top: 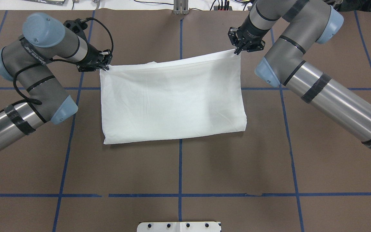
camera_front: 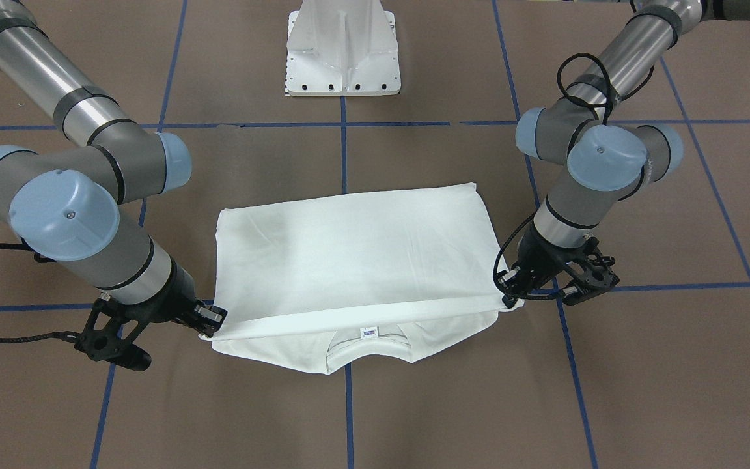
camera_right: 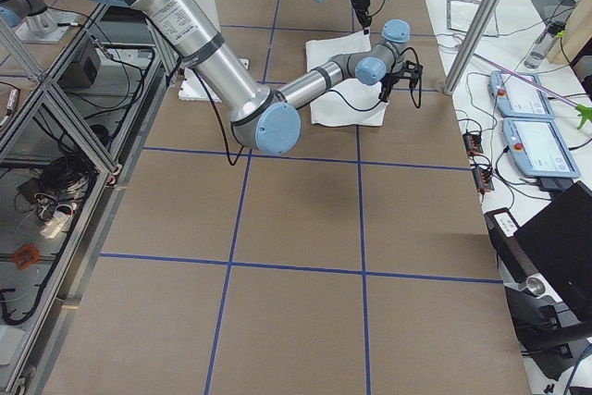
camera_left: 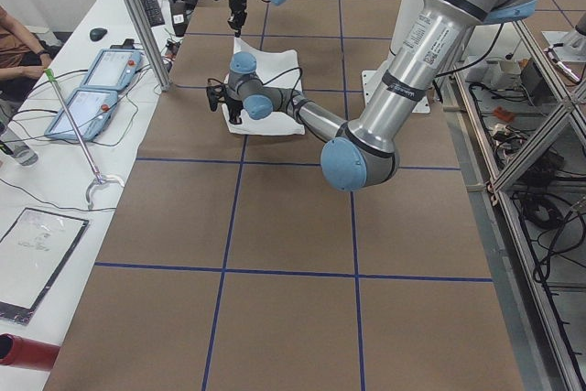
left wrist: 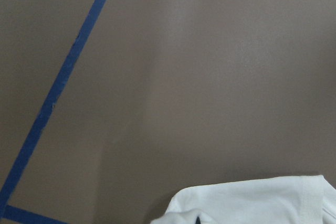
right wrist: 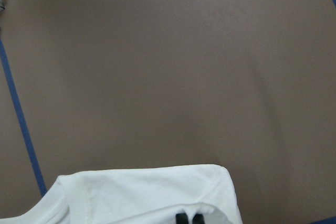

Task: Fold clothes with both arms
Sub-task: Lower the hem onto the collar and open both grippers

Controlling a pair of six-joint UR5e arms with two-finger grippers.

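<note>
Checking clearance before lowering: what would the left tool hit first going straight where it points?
Likely the brown table top right beside the T-shirt: the left tool, shut on the shirt's corner, points steeply down. Depth is unclear; the shirt's lower layer may come first.

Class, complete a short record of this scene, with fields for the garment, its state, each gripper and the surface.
garment: white shirt
state: folded over on itself; collar and label show at the edge away from the robot
left gripper: shut on one corner of the top layer
right gripper: shut on the other corner
held edge: stretched between the two grippers
surface: brown table with blue tape lines
</note>
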